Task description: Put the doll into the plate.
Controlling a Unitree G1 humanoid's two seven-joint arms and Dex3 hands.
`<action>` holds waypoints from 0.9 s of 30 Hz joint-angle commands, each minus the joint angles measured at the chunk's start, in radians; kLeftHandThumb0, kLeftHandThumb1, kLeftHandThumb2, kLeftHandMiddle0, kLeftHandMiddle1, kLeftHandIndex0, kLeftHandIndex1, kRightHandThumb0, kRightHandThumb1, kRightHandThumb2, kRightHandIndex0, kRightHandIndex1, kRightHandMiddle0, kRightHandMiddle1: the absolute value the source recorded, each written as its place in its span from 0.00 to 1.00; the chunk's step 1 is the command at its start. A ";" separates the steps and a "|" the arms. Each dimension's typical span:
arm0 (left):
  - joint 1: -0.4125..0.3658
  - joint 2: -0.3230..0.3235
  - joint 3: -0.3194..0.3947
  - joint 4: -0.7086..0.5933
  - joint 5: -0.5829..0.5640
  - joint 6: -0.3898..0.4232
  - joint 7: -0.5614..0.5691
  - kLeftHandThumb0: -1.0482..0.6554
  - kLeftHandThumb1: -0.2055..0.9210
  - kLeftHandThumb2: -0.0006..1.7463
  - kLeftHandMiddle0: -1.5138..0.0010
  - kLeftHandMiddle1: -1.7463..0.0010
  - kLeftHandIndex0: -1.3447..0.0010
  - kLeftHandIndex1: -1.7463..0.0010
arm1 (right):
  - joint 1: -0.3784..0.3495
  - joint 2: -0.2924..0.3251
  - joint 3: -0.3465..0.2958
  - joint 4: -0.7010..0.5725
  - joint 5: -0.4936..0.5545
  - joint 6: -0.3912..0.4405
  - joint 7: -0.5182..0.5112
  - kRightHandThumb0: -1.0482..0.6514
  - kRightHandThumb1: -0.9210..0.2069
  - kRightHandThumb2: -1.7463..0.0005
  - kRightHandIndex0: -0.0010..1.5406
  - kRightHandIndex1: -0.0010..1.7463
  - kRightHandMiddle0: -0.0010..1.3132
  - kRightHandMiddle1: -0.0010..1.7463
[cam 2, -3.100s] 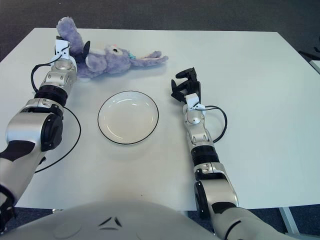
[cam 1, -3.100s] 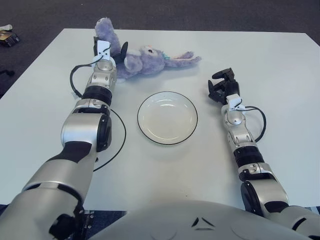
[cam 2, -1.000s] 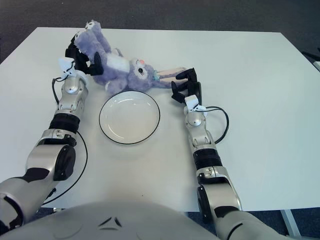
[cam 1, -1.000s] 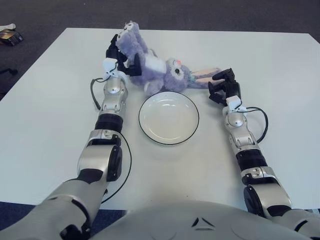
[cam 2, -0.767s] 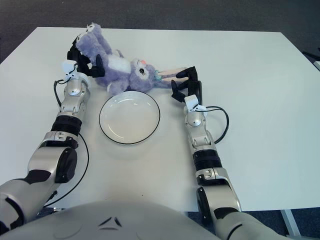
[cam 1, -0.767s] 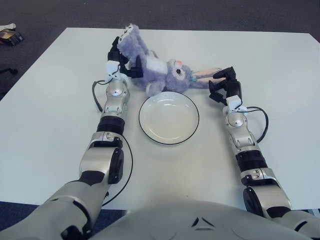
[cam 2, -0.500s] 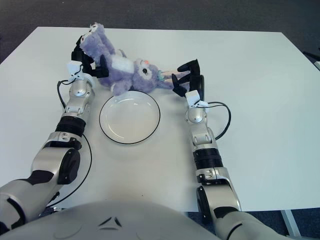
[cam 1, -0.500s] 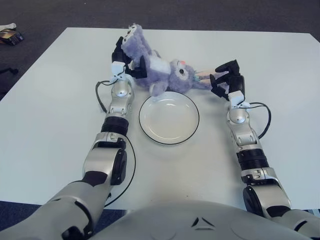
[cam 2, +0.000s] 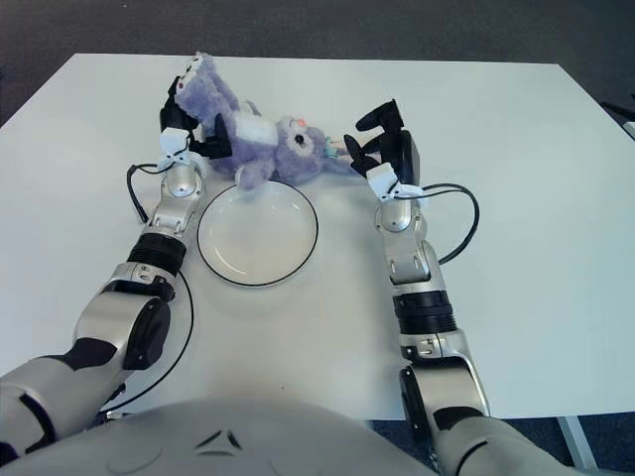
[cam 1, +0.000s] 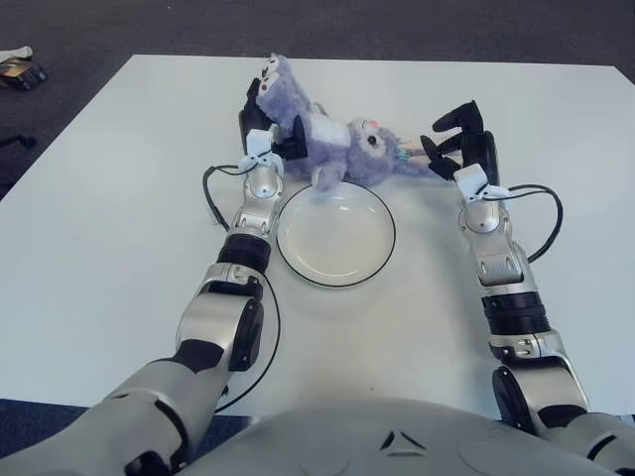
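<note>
- One doll (cam 1: pixel 327 149), one plate (cam 1: pixel 335 233).
- Left hand (cam 1: pixel 266 129) clamps the doll's legs; right hand (cam 1: pixel 458 139) spread beside its ears.
- Doll has shifted rightward, nearer the plate's far rim.

Stereo head pair, downward over table (cam 1: pixel 89 228).

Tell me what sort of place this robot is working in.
Probably an office or lab room set up for testing: a plain white table stands on dark carpet, bearing only a plate and a purple plush doll, which the left hand grips while the right hand reaches for it.
</note>
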 commanded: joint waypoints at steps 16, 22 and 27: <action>-0.066 -0.053 -0.035 0.077 0.040 0.052 0.090 0.62 0.23 0.91 0.45 0.06 0.56 0.00 | -0.114 -0.149 0.088 -0.039 -0.119 0.047 0.221 0.18 0.28 0.62 0.12 0.38 0.00 0.56; -0.091 -0.066 -0.047 0.105 0.059 0.066 0.128 0.61 0.24 0.91 0.46 0.05 0.57 0.00 | -0.146 -0.192 0.116 -0.015 -0.142 0.022 0.271 0.16 0.27 0.64 0.10 0.35 0.00 0.51; -0.116 -0.079 -0.046 0.129 0.053 0.078 0.140 0.61 0.25 0.90 0.47 0.04 0.58 0.00 | -0.174 -0.220 0.139 -0.005 -0.157 0.037 0.331 0.16 0.31 0.64 0.08 0.31 0.00 0.48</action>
